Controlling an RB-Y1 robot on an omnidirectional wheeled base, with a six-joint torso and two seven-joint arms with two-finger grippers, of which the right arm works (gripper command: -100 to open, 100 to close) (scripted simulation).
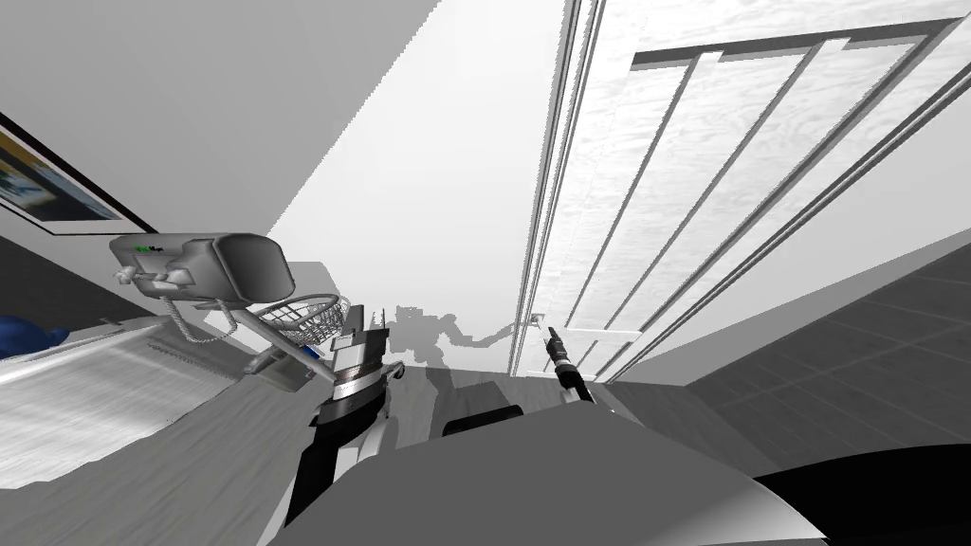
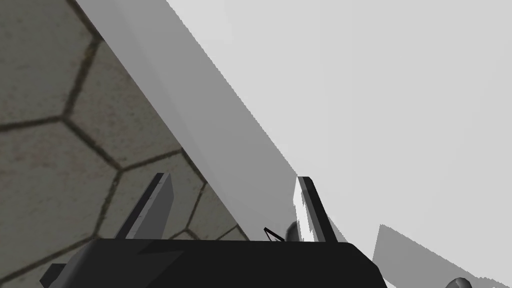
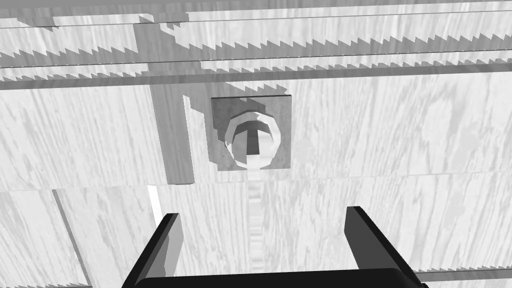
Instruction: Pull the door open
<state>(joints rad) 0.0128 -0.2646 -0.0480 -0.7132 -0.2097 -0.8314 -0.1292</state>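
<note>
A black-framed picture [image 1: 43, 185] hangs on the left wall. Below it stands a grey boxy machine with a coiled cord [image 1: 204, 265], with a round wire basket [image 1: 303, 318] just beside it. A dark square-tiled wall stands at right.

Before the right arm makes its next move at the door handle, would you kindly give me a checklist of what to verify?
1. The right claw is open: ok, its fingers stand wide apart.
2. The handle sits between the finger lines: ok, roughly centred ahead of the claw.
3. The fingers are around the handle: not ok, it lies ahead of the fingertips, untouched.
4. The door is unlatched: cannot tell.
5. The left claw is out of the way: ok, open and off to the side, away from the door.
</note>
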